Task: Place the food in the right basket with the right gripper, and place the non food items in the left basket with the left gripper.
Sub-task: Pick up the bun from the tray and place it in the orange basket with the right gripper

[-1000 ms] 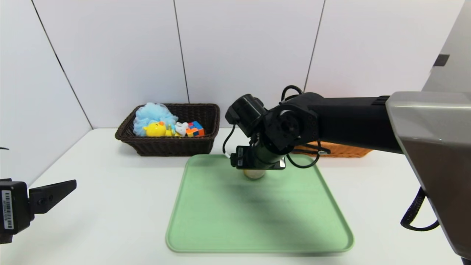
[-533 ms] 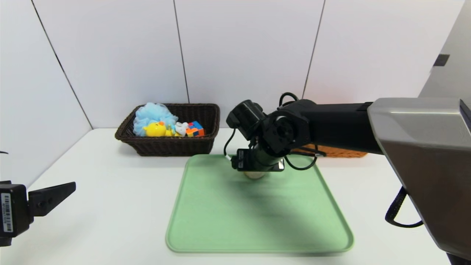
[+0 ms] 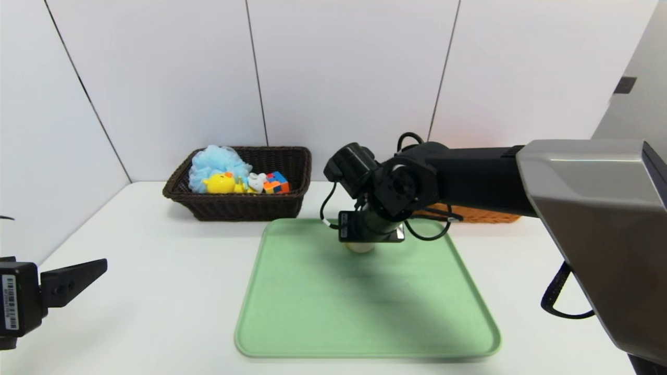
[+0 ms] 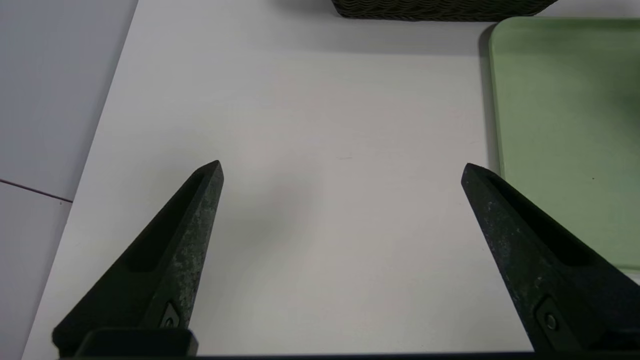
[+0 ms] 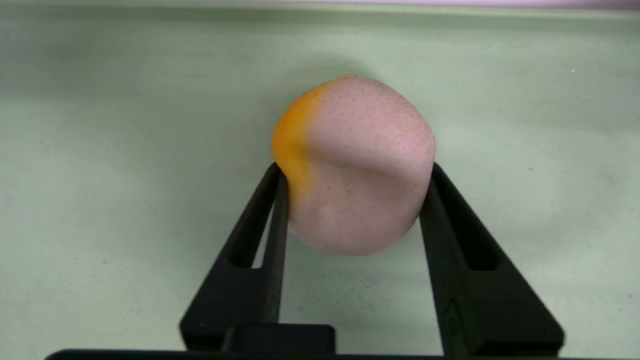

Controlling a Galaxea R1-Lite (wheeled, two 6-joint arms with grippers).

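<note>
A pink and orange peach (image 5: 355,165) lies on the far middle of the green tray (image 3: 365,312). My right gripper (image 5: 356,169) reaches down over it, and both fingers press against its sides, so it is shut on the peach. In the head view only the peach's lower edge (image 3: 359,248) shows under the wrist. The left gripper (image 4: 341,165) hovers open over bare table at the near left (image 3: 78,271), holding nothing. The dark left basket (image 3: 239,208) holds a blue bath pouf (image 3: 216,161), a yellow duck (image 3: 220,183) and a colour cube (image 3: 276,183).
The orange right basket (image 3: 479,212) stands behind the tray at the back right, mostly hidden by my right arm. White wall panels close off the back and the left side. A black cable (image 3: 560,297) hangs beside the right arm.
My right wrist has shifted slightly to the right and settled lower over the peach. The left arm has stayed put.
</note>
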